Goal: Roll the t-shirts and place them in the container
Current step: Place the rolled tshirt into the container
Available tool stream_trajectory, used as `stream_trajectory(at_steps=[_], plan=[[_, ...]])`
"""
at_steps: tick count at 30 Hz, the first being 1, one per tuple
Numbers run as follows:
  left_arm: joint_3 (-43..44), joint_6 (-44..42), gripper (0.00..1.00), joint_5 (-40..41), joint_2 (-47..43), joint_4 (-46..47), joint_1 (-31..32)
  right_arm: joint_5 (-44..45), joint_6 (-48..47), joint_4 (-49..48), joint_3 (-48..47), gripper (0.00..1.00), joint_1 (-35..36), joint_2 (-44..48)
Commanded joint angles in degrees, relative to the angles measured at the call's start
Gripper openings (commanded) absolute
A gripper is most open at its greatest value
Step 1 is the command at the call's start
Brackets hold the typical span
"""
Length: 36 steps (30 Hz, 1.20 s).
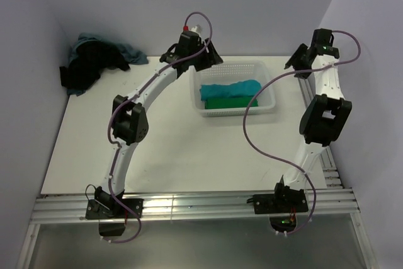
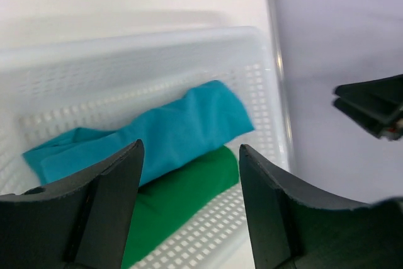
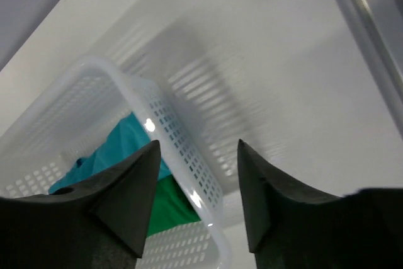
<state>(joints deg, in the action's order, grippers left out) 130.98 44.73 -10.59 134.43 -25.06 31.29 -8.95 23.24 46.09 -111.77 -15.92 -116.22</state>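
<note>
A rolled teal t-shirt (image 1: 230, 89) (image 2: 165, 131) (image 3: 123, 145) and a rolled green t-shirt (image 1: 230, 101) (image 2: 177, 191) (image 3: 169, 206) lie side by side in the white lattice basket (image 1: 270, 81). A heap of black and dusty blue t-shirts (image 1: 94, 62) sits at the table's back left corner. My left gripper (image 1: 211, 55) (image 2: 190, 155) hovers above the basket's back left corner, open and empty. Off the basket's right end, my right gripper (image 1: 296, 61) (image 3: 198, 152) hangs open and empty.
The basket wall (image 2: 245, 41) (image 3: 182, 149) stands between the rolls and the table's right side. A metal rail (image 1: 189, 205) runs along the near edge, by the arm bases. Purple walls close in on the left, back and right.
</note>
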Motion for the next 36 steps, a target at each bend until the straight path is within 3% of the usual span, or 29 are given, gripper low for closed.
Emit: stream_trajectory(at_steps=[1, 3, 7, 12, 15, 25, 36], plan=[[1.6, 1.1, 0.67, -4.3, -3.9, 1.4, 0.1, -4.7, 0.7, -2.7, 3.2, 0.58, 1.8, 4.9], [-2.2, 2.1, 0.68, -3.5, -5.7, 1.2, 0.0, -4.8, 0.6, -3.0, 4.8, 0.56, 4.0, 6.3], [-14.9, 3.8, 0.69, -3.7, -11.9, 0.9, -4.1, -3.0, -0.8, -1.4, 7.8, 0.66, 8.0, 6.6], [-19.9, -4.3, 0.84, 0.9, -16.6, -5.9, -7.6, -0.1, -2.1, -0.9, 12.4, 0.66, 9.3, 7.8], [-21.8, -7.4, 0.87, 2.9, -19.1, -8.0, -8.9, 0.2, -2.6, -1.9, 16.0, 0.66, 9.3, 9.9], [-38.5, -5.7, 0.87, -2.1, -26.4, 2.8, -8.6, -0.2, -2.6, -4.3, 23.9, 0.67, 9.4, 16.8], [-43.9, -1.8, 0.84, -3.5, -24.9, 8.0, -6.6, 3.8, -3.6, -0.5, 21.6, 0.65, 9.4, 16.4]])
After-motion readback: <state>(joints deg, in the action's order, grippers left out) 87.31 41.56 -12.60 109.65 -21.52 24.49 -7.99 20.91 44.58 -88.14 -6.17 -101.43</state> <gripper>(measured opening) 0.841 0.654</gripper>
